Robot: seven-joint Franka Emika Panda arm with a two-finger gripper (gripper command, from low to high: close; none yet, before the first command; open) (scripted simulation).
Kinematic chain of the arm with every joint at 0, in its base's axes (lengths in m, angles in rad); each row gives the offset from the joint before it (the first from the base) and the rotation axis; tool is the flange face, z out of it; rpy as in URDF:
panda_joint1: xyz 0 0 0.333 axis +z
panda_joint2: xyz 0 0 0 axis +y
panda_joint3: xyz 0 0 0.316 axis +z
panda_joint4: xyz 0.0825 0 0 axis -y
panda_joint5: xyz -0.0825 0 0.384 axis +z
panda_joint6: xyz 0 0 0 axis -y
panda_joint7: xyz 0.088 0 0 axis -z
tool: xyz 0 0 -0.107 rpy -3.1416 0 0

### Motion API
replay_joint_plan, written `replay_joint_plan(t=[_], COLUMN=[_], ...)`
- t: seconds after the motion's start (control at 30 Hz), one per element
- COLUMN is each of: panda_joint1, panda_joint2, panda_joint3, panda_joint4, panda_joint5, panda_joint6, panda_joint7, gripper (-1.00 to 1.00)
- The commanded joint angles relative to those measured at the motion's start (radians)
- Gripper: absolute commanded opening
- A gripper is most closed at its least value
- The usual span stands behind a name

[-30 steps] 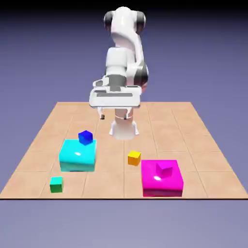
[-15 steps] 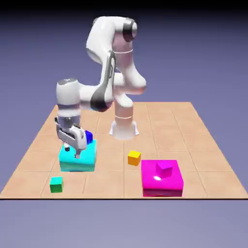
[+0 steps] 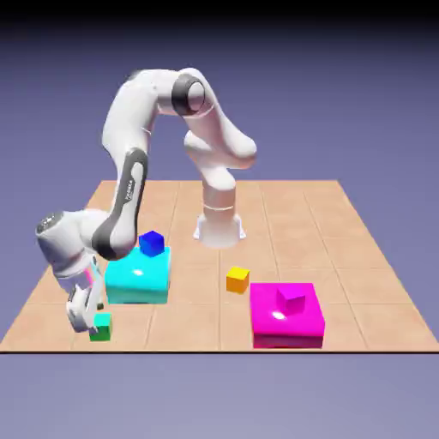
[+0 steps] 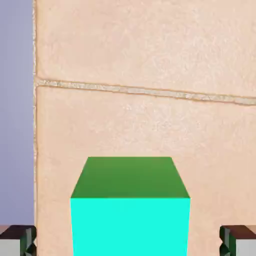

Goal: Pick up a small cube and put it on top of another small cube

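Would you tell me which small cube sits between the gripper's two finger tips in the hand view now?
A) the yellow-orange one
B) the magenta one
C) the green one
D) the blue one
C: the hand view shows the green cube between the finger tips, with bare tabletop showing on both sides of it.

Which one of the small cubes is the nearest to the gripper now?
The green cube, standing directly on the table; in the hand view it lies between the open fingertips, where no other cube shows.
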Motion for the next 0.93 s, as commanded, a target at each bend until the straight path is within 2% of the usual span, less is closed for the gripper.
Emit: replay_joint_plan(t=[0.0,0.13,0.6,0.77,0.8,0.9], panda_joint1=[0.0,0.007,0.405,0.431,0.431,0.418], panda_joint2=[0.0,-0.139,-0.452,-0.359,-0.359,-0.407], panda_joint3=[0.0,-0.004,0.501,0.48,0.48,0.491], panda_joint4=[0.0,-0.004,-0.116,-0.201,-0.201,-0.157], panda_joint5=[0.0,-0.029,-0.259,-0.308,-0.308,-0.283], panda_joint6=[0.0,-0.138,-0.407,-0.239,-0.239,-0.326], panda_joint7=[0.0,0.014,-0.198,-0.167,-0.167,-0.183], gripper=[-1.0,-1.0,-1.0,-1.0,1.0,1.0])
